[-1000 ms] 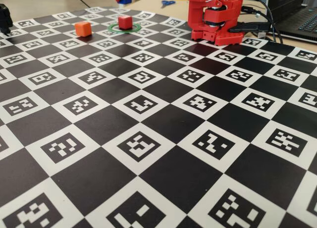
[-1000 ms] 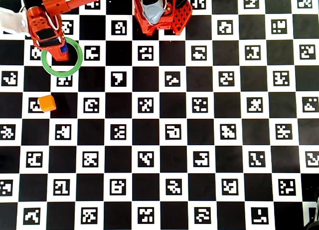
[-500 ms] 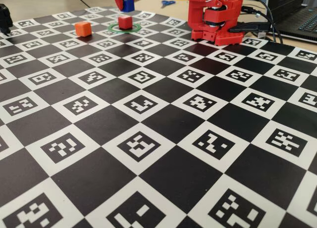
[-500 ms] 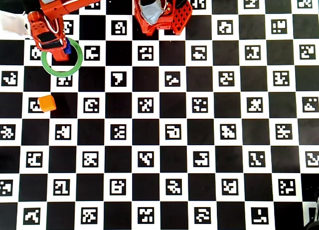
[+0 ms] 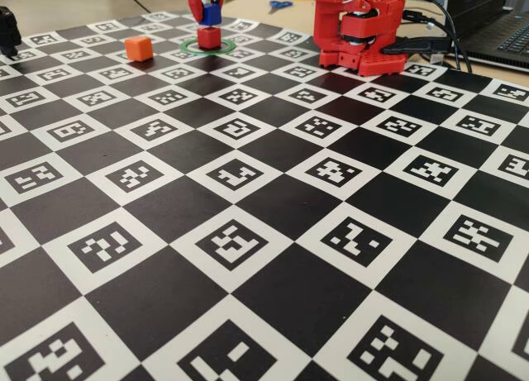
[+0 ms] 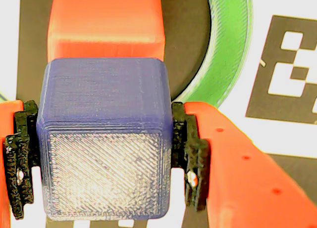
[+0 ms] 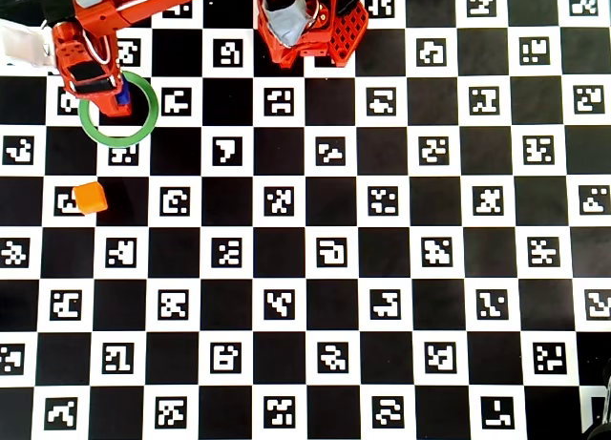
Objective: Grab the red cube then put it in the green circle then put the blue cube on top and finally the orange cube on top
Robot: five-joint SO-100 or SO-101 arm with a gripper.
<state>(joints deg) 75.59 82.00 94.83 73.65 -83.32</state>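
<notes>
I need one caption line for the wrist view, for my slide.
The jaws hold the blue cube just above the red cube, which sits inside the green circle.

**What the views hide or cut off**

In the overhead view the arm covers the red cube entirely, leaving only a sliver of the blue cube [image 7: 123, 94] and hiding the upper-left arc of the green circle [image 7: 143, 125]. In the wrist view the blue cube [image 6: 104, 144] hides the near part of the red cube [image 6: 105, 22], whose top the picture's edge crops. The fixed view crops the gripper [image 5: 208, 2] above the red cube [image 5: 208, 37].
</notes>
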